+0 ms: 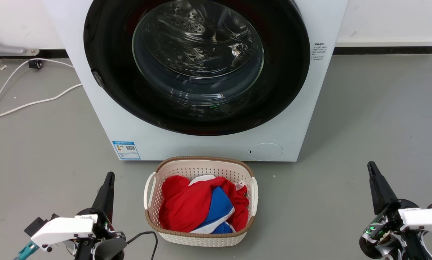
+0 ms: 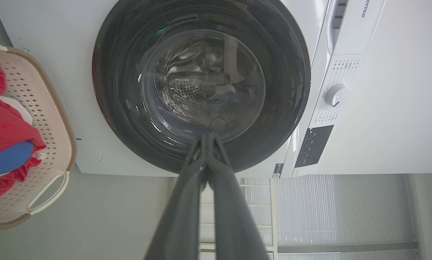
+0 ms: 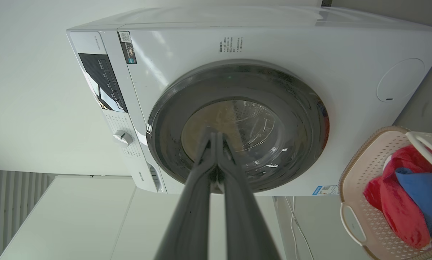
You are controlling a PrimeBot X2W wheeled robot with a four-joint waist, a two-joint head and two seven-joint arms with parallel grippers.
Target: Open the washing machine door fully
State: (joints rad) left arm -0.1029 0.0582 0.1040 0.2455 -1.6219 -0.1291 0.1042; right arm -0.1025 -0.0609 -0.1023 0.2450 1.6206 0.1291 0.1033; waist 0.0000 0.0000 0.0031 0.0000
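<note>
Closest to the robot are its two arms, held low, one on each side. The left gripper (image 1: 109, 177) has its two long dark fingers pressed together with nothing between them, and the left wrist view shows the same thing, tips meeting in a point (image 2: 208, 135). The right gripper (image 1: 371, 167) is the same: fingers closed on nothing, tips touching (image 3: 216, 134). Both point toward the machine and are well short of it, not touching anything.

Between the grippers, on the grey floor (image 1: 363, 119), sits a cream laundry basket (image 1: 205, 169) with a brown woven rim and a handle on each side. It has a red garment (image 1: 181, 207) bunched up in it with some blue fabric (image 1: 221, 206) folded into the middle. The basket's far edge is just in front of the machine's base.

Then there's the washing machine (image 1: 104, 119), a big white box. It has a blue label sticker (image 1: 126, 150) at the lower corner on the robot's left and a round service flap (image 1: 265, 151) low on the other side. The washing machine door (image 1: 107, 54) covers most of the front. Its glossy black ring lies flat against the front, so it's closed. Through the bulging glass bowl (image 1: 197, 47) you can see the steel perforated drum (image 2: 196, 94).

The wrist views also show a white knob (image 2: 336, 95) and a dark display panel (image 2: 313, 146) on the control strip.

Further back on the robot's left, a white cable (image 1: 28, 103) snakes across the floor toward the wall.
</note>
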